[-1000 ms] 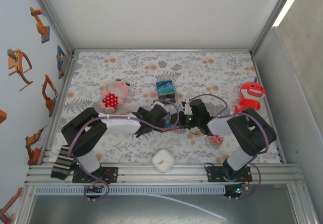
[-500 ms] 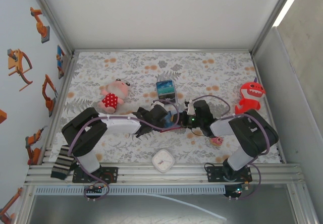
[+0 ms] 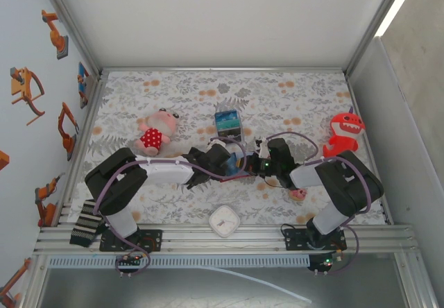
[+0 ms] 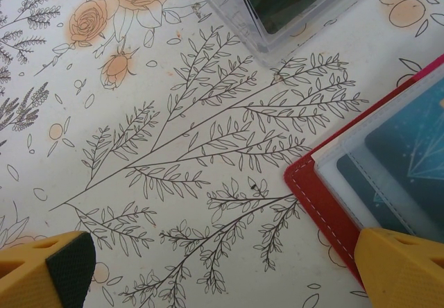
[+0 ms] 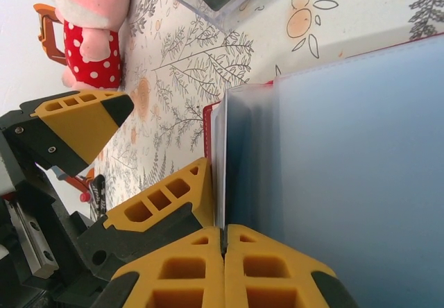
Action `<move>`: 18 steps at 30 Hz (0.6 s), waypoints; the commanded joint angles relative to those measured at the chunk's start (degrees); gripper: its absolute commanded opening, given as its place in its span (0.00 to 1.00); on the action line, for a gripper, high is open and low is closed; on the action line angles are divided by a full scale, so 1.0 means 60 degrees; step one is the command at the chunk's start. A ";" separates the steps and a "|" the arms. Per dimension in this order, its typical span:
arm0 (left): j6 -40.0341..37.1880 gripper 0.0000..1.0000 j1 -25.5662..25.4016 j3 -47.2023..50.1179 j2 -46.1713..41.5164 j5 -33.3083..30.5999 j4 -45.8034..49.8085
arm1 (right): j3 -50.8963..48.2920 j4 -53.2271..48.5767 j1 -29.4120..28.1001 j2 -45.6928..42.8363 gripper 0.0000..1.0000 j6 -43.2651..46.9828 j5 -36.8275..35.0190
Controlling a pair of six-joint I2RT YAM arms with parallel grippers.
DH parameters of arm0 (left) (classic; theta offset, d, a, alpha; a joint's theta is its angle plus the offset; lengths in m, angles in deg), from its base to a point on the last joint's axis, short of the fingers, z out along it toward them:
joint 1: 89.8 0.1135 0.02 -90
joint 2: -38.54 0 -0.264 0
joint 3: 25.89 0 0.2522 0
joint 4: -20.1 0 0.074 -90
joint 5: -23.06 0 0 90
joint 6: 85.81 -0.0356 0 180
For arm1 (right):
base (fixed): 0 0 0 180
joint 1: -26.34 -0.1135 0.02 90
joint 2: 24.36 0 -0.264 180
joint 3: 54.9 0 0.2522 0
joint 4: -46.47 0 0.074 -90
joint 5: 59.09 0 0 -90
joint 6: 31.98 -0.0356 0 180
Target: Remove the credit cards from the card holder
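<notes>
One card holder (image 4: 318,198) lay open near the middle of the table (image 3: 305,93), between the two grippers. Its red border and blue-grey pockets faced up. In the left wrist view, two teal-blue credit cards (image 4: 411,157) seemed to show through the staggered pockets, though the count was uncertain.

The left gripper (image 4: 222,273) stood spread wide with nothing between its jaws but the flowered cloth. One of its fingers (image 4: 402,266) sat over the holder's red edge.

The right gripper (image 5: 223,235) was closed, its tips meeting at the edge of a pocket leaf. Whether a card was pinched there could not be told.

One clear box (image 3: 228,123) stood just beyond the holder, toward the far edge. There were two plush toys: a pink one (image 3: 156,133) toward the left edge and a red shark (image 3: 343,133) at the right edge. One white clock (image 3: 225,220) sat at the middle of the near edge. One small pink figure (image 3: 298,193) lay toward the near right corner, and one striped sock (image 3: 84,223) lay at the near left corner.
</notes>
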 commanded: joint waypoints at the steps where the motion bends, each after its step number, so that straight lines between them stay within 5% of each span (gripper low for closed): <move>1: -0.0227 0.97 0.0044 0.0049 0.0184 0.0004 0.0676 | -0.0175 0.0348 0.0106 -0.0359 0.00 0.0082 -0.0091; 12: -0.0420 0.97 0.0097 0.0062 -0.0068 -0.0078 0.0674 | -0.0313 0.0069 0.0250 -0.0308 0.00 0.0217 -0.0411; 18: -0.0450 0.97 0.0189 0.0064 -0.0109 -0.0159 0.0706 | 0.0082 -0.2022 0.0243 -0.0793 0.00 0.1042 -0.1027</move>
